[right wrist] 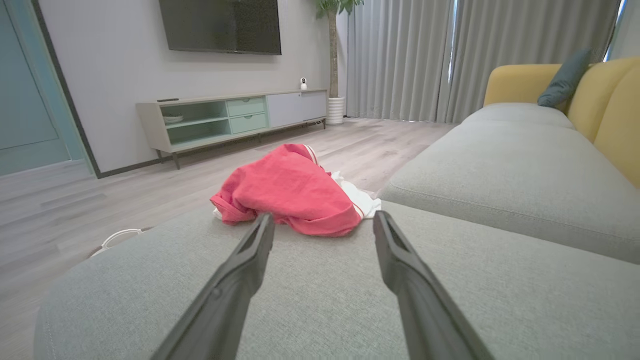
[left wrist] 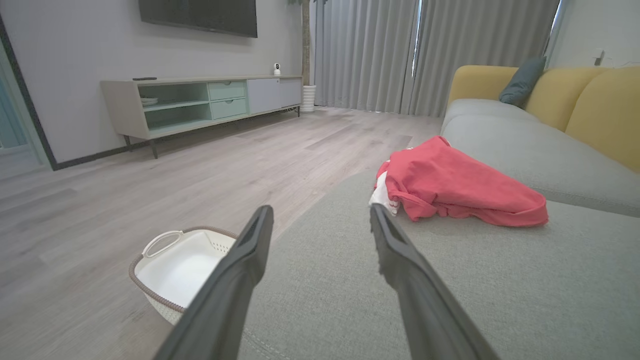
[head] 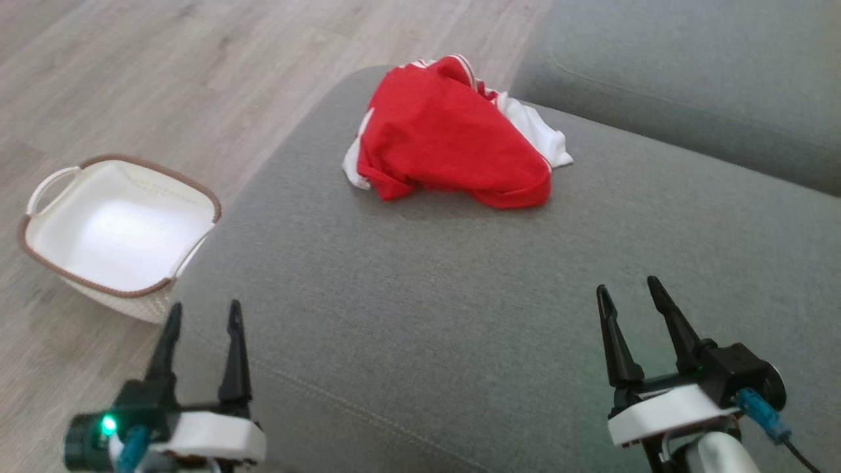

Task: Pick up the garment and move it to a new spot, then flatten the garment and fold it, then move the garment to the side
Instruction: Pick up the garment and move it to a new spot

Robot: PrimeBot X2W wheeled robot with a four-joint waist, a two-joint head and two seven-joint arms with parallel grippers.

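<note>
The garment (head: 453, 138), crumpled red cloth with white trim, lies in the upper centre of the head view on the grey sofa seat (head: 407, 295), near its far rounded edge. Its folds hide its shape and most of the white part. At the lower corners, the left gripper (head: 204, 305) and right gripper (head: 627, 284) have their fingers spread wide and hold nothing, well apart from the cloth. A white basket (head: 39, 243) with a brown rim stands on the wooden floor at left, just beside the seat. The wall screen (right wrist: 220, 25) is cut off at the top edge. A white object (right wrist: 303, 83) on the low cabinet (right wrist: 235, 115) is too small to identify.
</note>
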